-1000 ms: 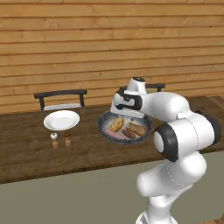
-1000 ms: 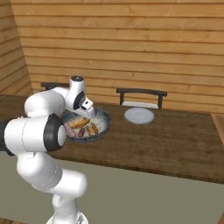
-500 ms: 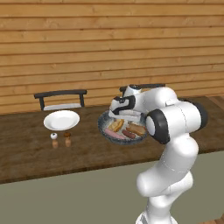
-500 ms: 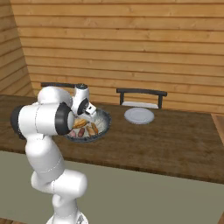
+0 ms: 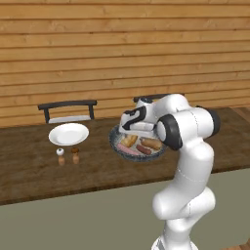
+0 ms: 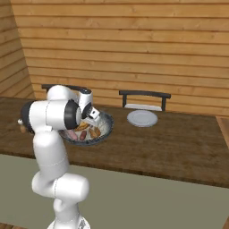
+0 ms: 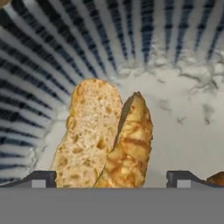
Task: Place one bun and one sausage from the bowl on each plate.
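Note:
The blue-grey patterned bowl (image 5: 113,142) (image 6: 108,125) sits mid-table, holding buns and sausages. In the hand view its striped wall (image 7: 65,43) curves around a split golden bun (image 7: 105,135) lying on the pale inside. My gripper (image 7: 111,179) (image 5: 128,133) is open and low over the bowl, one fingertip (image 7: 41,178) on each side of that bun. A pink sausage (image 5: 128,150) and a brown one (image 5: 144,149) lie nearer the front rim. One white plate (image 5: 69,133) is left of the bowl; the other plate (image 6: 142,118) is to its right.
Two small shakers (image 5: 67,156) stand in front of the left plate. Dark chairs (image 5: 68,105) (image 6: 145,95) stand behind the table against the wooden wall. The table's front edge (image 5: 73,190) runs just before my base.
The arm has swung its elbow round and the hand has dropped down into the bowl, closer to the bun. The bowl, plates and food have stayed put.

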